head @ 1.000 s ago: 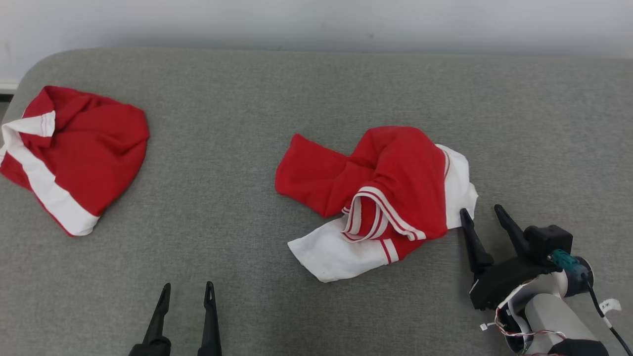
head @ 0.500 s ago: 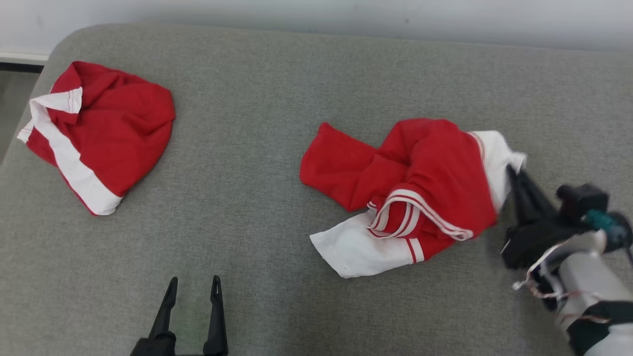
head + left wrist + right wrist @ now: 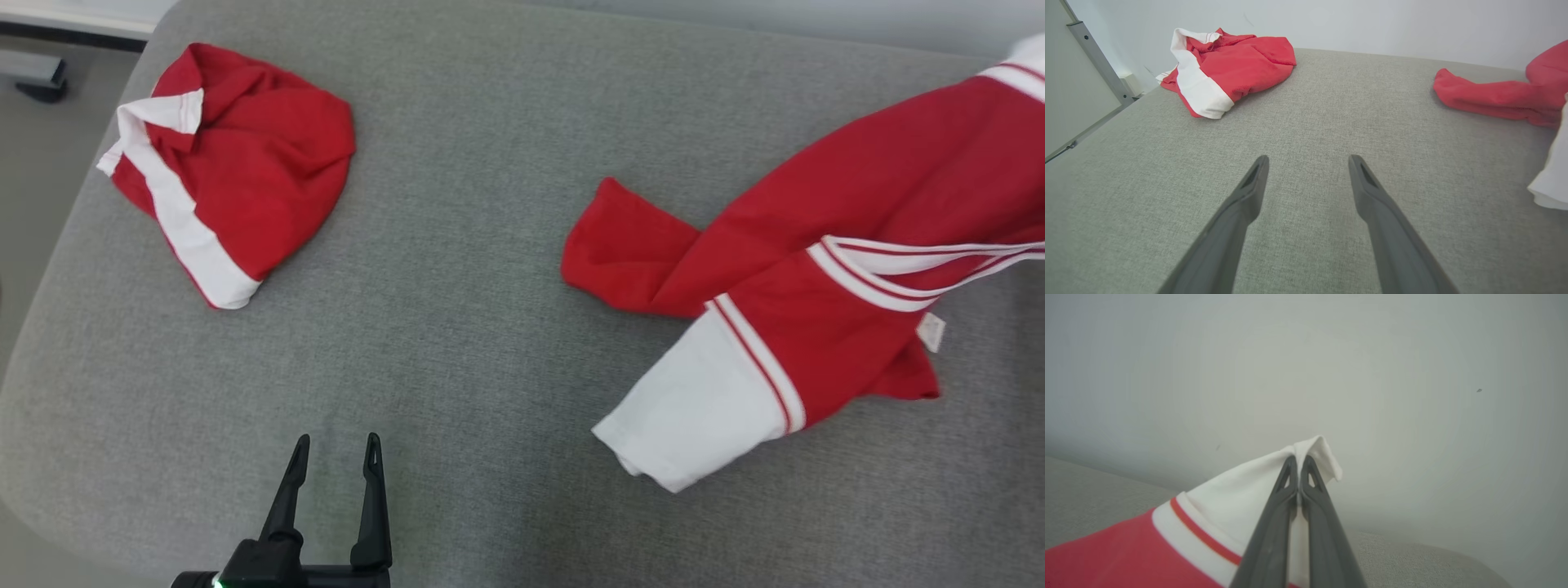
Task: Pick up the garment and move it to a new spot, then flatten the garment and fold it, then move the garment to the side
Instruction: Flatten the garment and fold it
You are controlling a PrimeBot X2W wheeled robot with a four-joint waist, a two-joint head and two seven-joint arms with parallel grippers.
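The garment (image 3: 841,269) is red with white cuffs and striped trim. It stretches from the middle of the grey cushion up toward the head view's top right corner, one red end and a white cuff still resting on the cushion. In the right wrist view my right gripper (image 3: 1298,465) is shut on a white edge of the garment (image 3: 1229,506), held up in the air before the pale wall. My left gripper (image 3: 335,461) stands open near the cushion's front edge, nothing between its fingers (image 3: 1249,192), and the garment (image 3: 1494,96) lies off to its right.
A second red and white garment (image 3: 237,155) lies crumpled at the far left corner of the grey cushion (image 3: 473,245). A pale wall runs behind. The floor and a metal frame (image 3: 1098,61) border the cushion's left edge.
My right gripper closed on the garment's white edge and lifted it up and to the right, stretching the cloth out. The head camera has also shifted. The left gripper has moved slightly.
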